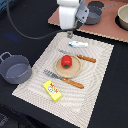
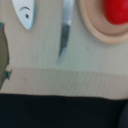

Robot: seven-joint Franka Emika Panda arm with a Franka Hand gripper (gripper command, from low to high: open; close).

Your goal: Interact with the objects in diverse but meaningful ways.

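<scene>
A round red tomato [image 1: 66,61] rests on a pale wooden plate [image 1: 70,71] in the middle of the beige placemat [image 1: 95,85]. Beside the plate lie a brown-handled knife [image 1: 80,56] and a brown-handled fork [image 1: 62,79]. A yellow block with red marks [image 1: 52,91] lies near the mat's front edge. A small white and blue item [image 1: 78,44] lies at the mat's far edge. My gripper [image 1: 70,34] hangs well above that far edge, beside the white item and holding nothing I can see. The wrist view shows the tomato [image 2: 116,11], plate [image 2: 97,27], knife blade [image 2: 65,32] and white item [image 2: 25,14].
A dark grey pot [image 1: 15,69] stands off the mat on the exterior view's left. Another grey pot [image 1: 93,14] and a pale bowl [image 1: 122,20] sit on a pinkish mat [image 1: 107,30] at the back. The table around is black.
</scene>
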